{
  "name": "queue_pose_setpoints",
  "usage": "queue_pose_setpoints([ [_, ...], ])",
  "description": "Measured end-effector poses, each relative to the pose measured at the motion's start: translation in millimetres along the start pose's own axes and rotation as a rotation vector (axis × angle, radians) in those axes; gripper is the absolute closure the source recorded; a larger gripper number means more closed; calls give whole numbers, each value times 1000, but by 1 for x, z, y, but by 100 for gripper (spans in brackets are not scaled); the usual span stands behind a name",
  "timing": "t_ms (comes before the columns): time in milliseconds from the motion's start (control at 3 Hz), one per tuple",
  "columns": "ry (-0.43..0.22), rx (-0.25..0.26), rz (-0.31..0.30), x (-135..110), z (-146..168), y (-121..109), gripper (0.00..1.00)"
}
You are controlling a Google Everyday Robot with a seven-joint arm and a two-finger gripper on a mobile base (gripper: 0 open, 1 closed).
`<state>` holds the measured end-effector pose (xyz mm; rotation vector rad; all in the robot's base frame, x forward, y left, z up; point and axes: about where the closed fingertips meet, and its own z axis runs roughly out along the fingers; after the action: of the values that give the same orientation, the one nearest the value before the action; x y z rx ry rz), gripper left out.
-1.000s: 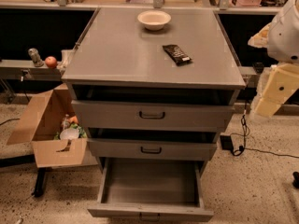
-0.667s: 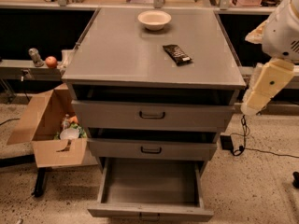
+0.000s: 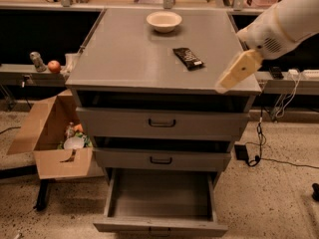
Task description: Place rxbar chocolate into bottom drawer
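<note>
The small, flat, black-wrapped rxbar chocolate [image 3: 188, 58] lies on the grey metal worktop [image 3: 119, 59], right of centre. A cream round bowl [image 3: 164, 21] sits near the back edge. The pale gripper [image 3: 230, 78] hangs over the front right corner; I cannot tell how its jaws stand. The deep grey bottom drawer [image 3: 159, 195] is pulled open.

my one camera looks steeply down, fairly near, on the cabinet [image 3: 124, 59] front left of my gripper [image 3: 238, 71], which hangs at its right edge.

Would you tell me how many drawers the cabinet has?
3: top drawer, middle drawer beneath, bottom drawer pulled open. Gripper hovers at the cabinet's right front corner.
</note>
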<state>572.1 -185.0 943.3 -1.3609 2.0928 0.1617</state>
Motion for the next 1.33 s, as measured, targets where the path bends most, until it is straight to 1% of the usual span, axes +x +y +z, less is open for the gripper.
queue_pose_setpoints([
  [333,-114,-32,79,-15,53,-25,0],
  [667,-114,-32,79,-15,53,-25,0],
  [1000,-124,-20,96,-14,60,-32,0],
  [1333,-178,25,148,-12,82,-71,0],
])
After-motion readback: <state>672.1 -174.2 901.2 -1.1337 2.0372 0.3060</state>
